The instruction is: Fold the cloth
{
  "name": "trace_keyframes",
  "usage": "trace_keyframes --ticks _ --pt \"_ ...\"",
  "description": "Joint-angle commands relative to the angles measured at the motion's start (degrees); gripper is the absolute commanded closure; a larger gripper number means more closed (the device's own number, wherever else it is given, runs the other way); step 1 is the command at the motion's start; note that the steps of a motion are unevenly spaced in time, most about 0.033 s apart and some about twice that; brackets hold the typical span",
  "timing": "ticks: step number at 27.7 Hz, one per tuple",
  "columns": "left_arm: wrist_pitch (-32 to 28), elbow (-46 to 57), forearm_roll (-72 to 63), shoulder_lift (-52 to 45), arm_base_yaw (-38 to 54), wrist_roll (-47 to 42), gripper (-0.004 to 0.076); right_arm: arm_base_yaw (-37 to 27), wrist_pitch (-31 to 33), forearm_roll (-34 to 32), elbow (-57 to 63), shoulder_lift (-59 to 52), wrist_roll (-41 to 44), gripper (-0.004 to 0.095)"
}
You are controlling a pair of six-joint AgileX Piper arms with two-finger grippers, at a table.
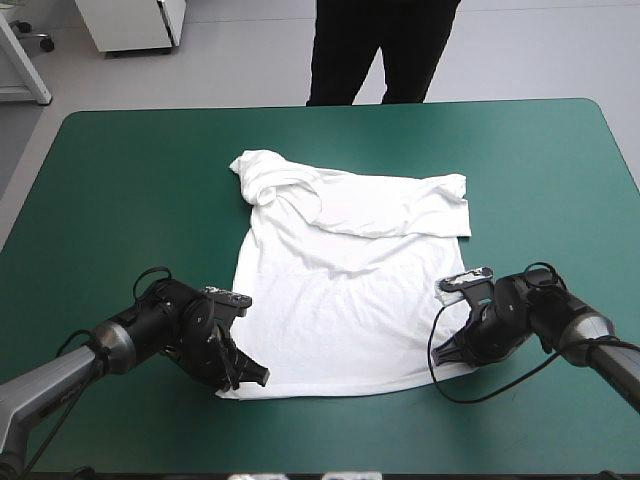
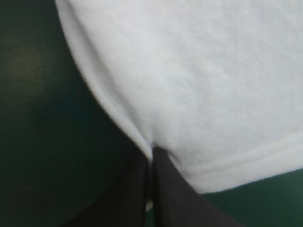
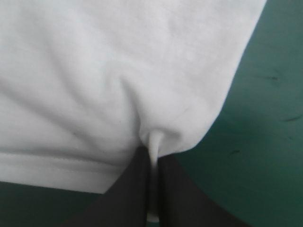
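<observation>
The white T-shirt [image 1: 340, 280] lies mostly flat in the middle of the teal-green table, hem toward the near edge, with the sleeves and collar folded over at the far end. My left gripper [image 1: 247, 377] sits at the near left hem corner, shut on the T-shirt [image 2: 189, 94], its black fingers [image 2: 165, 189] meeting with a pinch of cloth between them. At the near right hem corner my right gripper [image 1: 447, 352] is likewise shut on the T-shirt [image 3: 118, 71], a small fold of fabric caught between its fingers [image 3: 137, 189].
Bare teal-green cover [image 1: 120, 190] surrounds the shirt on all sides. The table's near edge [image 1: 330, 470] runs close below both grippers.
</observation>
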Motion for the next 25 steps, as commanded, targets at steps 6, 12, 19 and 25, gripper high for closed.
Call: trace_keyframes --ticks 6,12,19,25 --pt "-4.24 -18.64 3.93 -6.82 -0.67 0.23 0.0733 0.23 5.78 3.62 -20.68 -9.47 0.16 0.0925" --pt "-0.06 -36.61 8.46 -9.46 -0.67 2.39 0.0733 0.23 10.36 0.31 -35.83 -10.99 1.1 0.0925" --pt "0.18 -57.48 10.83 -9.46 -0.67 6.74 0.0733 0.23 10.12 -5.64 -54.64 -10.88 2.1 0.0925" --pt "-2.56 -68.44 12.96 -9.46 -0.67 11.67 0.0733 0.23 4.27 -9.5 -66.78 -10.79 3.67 0.0925"
